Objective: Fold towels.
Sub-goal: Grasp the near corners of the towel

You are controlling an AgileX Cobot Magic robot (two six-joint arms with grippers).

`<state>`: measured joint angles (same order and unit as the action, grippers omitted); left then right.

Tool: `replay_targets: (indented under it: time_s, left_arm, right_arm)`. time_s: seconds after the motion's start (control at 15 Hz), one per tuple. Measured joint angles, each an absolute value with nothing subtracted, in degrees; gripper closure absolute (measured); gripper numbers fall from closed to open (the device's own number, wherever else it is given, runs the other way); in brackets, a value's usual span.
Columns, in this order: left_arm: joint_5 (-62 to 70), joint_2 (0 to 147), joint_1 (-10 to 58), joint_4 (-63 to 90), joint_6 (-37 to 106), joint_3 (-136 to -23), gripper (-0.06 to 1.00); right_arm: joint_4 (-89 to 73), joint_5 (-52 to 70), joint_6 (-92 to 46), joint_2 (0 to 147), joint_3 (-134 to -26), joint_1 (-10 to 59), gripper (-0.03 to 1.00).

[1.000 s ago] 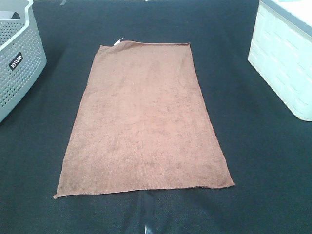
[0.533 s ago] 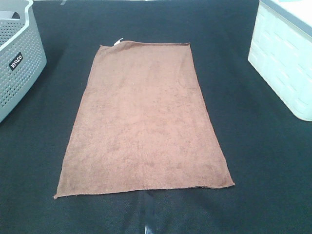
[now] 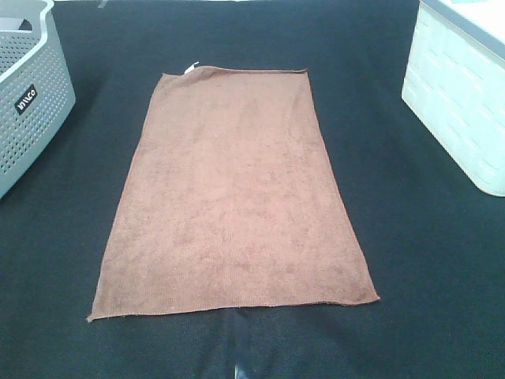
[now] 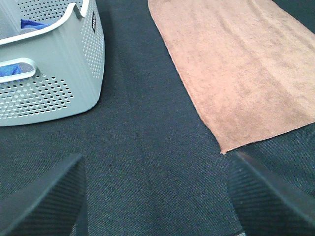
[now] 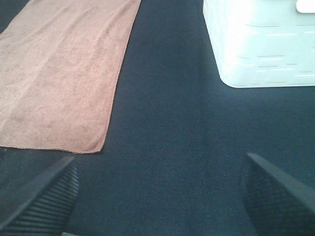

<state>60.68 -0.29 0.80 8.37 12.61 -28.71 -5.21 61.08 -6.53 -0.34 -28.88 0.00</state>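
nothing has shifted over the last second: the towel [image 3: 233, 193] lies flat and unfolded on the black mat [image 3: 426, 260], left gripper [image 4: 157, 196] and right gripper [image 5: 157, 194] gaping empty near its front corners, so folding hasn't begun.

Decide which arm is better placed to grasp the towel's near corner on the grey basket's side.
Left. The left gripper, open, has that corner of the towel just ahead, the basket alongside. The right gripper faces the opposite near corner, by the white bin.
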Motion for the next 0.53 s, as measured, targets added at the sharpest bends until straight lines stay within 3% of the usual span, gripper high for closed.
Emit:
replay_targets:
  time_s: [0.53]
  left_arm:
    - [60.68,-0.29,0.80,8.37,12.61,-28.71,0.19]
  right_arm:
    - [-5.21,61.08,-6.53,-0.34,-28.88,0.00,0.13]
